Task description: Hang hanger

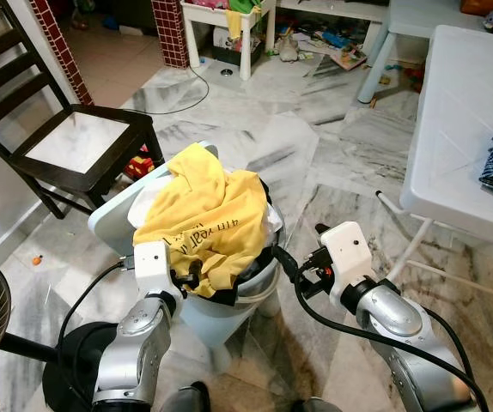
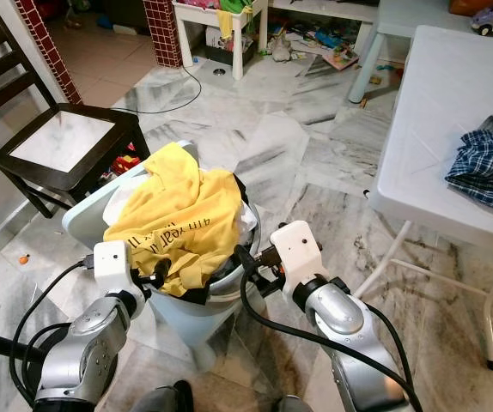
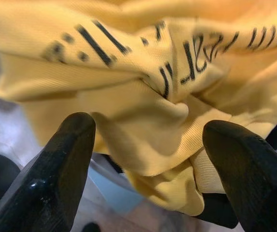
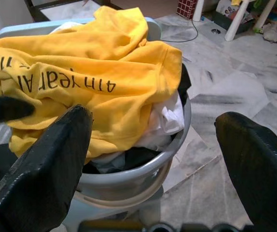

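A shirt (image 1: 203,215) lay heaped on top of other clothes in a basket (image 4: 143,179), spilling over its near rim. The left gripper (image 1: 191,276) stood at that near edge with its fingers (image 3: 56,169) spread, a fold of the shirt lying just ahead of and between them. The right gripper (image 1: 291,266) stood to the right of the basket, fingers (image 4: 51,164) apart, with the basket and its load ahead of them and bare floor (image 1: 315,146) beyond the outer finger. Behind the basket and to the left stood a chair (image 1: 75,137); to the right stood a table (image 2: 453,112) with a folded garment (image 2: 491,163) on it.
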`<state>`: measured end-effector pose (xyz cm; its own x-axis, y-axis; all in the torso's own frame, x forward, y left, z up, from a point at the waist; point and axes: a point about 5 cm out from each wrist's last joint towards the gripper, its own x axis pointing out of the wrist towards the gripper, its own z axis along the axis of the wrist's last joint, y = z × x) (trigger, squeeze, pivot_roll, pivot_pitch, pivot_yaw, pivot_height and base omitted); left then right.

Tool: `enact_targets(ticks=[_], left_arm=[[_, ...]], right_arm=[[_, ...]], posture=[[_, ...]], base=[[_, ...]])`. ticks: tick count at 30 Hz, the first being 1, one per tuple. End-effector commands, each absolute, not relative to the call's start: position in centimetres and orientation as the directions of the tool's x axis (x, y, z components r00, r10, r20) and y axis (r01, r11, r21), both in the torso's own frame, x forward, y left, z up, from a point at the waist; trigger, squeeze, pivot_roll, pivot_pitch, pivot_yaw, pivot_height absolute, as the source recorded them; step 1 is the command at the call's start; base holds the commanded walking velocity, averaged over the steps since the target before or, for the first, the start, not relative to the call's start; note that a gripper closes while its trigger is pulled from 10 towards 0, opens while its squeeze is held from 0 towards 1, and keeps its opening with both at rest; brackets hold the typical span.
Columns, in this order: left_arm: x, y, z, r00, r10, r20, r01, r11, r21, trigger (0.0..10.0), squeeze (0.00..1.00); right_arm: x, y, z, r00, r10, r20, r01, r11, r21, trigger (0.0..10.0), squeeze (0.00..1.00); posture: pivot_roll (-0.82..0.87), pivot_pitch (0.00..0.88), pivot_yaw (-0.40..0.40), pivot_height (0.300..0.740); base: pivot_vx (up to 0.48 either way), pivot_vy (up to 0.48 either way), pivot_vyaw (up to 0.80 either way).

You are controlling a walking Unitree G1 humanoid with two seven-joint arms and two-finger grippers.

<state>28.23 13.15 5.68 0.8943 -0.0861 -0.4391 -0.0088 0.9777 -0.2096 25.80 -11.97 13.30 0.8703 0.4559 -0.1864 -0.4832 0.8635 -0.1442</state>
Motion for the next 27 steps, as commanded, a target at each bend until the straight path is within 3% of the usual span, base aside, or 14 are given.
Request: enact_targets(ticks=[1, 2, 7, 8, 9, 27], left_arm=[[28.2, 13.2, 5.2, 0.887, -0.095, -0.452, -0.004, 0.977, -0.213, 10.0, 0.14], [28.8, 13.2, 5.1, 0.888, -0.100, -0.450, 0.001, 0.977, -0.215, 10.0, 0.00], [29.9, 13.1, 5.0, 0.886, -0.104, -0.451, 0.000, 0.974, -0.226, 10.0, 0.00], [30.1, 13.1, 4.9, 0.884, -0.105, -0.455, -0.005, 0.972, -0.233, 3.1, 0.00], [30.4, 13.1, 4.8, 0.886, -0.096, -0.453, -0.015, 0.972, -0.235, 0.0, 0.00], [31.1, 13.8, 4.4, 0.902, -0.069, -0.427, -0.040, 0.970, -0.241, 0.0, 0.00]], right_arm=[[25.7, -12.0, 13.6, 0.873, 0.454, -0.179, -0.480, 0.865, -0.148, 10.0, 0.00], [25.6, -12.1, 13.6, 0.874, 0.452, -0.179, -0.478, 0.865, -0.148, 10.0, 0.00], [25.5, -12.4, 13.6, 0.877, 0.444, -0.182, -0.471, 0.869, -0.153, 10.0, 0.00], [25.5, -12.5, 13.6, 0.879, 0.441, -0.183, -0.468, 0.870, -0.154, 10.0, 0.00], [25.4, -12.6, 13.6, 0.880, 0.437, -0.185, -0.466, 0.871, -0.156, 10.0, 0.00], [25.5, -12.5, 13.6, 0.880, 0.437, -0.185, -0.466, 0.871, -0.158, 10.0, 0.00]], posture=[[-0.11, 0.161, 0.024, 0.740], [-0.11, 0.163, 0.024, 0.740], [-0.12, 0.165, 0.027, 0.740], [-0.13, 0.168, 0.030, 0.740], [-0.14, 0.171, 0.032, 0.740], [-0.12, 0.170, 0.023, 0.740]], base=[[0.000, 0.000, 0.00], [0.000, 0.000, 0.00], [0.000, 0.000, 0.00], [0.000, 0.000, 0.00], [0.000, 0.000, 0.00], [0.000, 0.000, 0.00]])
